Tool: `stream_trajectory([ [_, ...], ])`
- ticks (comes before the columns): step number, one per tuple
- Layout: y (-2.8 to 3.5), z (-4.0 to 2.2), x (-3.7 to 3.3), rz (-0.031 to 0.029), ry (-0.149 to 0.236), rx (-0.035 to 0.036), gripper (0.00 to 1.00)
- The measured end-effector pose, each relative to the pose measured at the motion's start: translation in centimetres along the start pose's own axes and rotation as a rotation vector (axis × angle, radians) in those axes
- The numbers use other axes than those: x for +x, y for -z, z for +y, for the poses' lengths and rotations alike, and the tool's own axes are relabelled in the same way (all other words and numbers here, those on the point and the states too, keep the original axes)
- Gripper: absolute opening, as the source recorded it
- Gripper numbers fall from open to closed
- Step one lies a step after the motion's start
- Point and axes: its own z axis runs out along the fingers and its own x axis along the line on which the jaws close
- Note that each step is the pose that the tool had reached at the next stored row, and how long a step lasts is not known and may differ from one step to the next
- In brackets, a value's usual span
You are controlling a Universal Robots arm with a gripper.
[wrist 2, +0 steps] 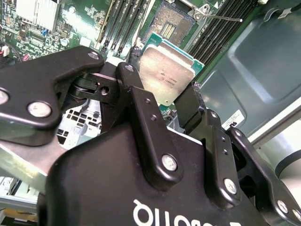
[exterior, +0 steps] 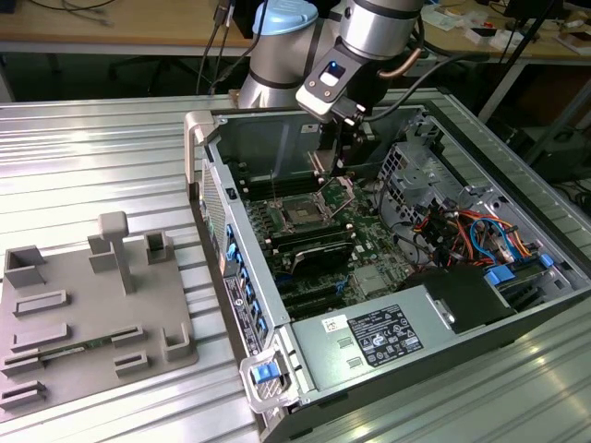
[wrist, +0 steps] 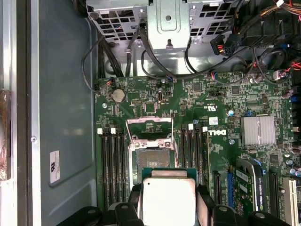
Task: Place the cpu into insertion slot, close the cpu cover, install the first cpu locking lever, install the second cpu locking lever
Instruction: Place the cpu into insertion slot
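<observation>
cpu (wrist 2: 167, 77) clamped in gripper (wrist 2: 158, 87) in both wrist views, computer case (exterior: 268, 138) in exterior view

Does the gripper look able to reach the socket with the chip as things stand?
Probably yes. The gripper holds the chip between its fingers close by the socket, whose cover stands hinged open, and nothing sits over the bare contacts.
</observation>
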Motion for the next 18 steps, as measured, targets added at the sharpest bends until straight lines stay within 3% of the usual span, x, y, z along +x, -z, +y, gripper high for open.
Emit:
stream_trajectory([
  [18,-0.56,-0.02,-0.01,0.0000,0.000,0.0024,0.55],
])
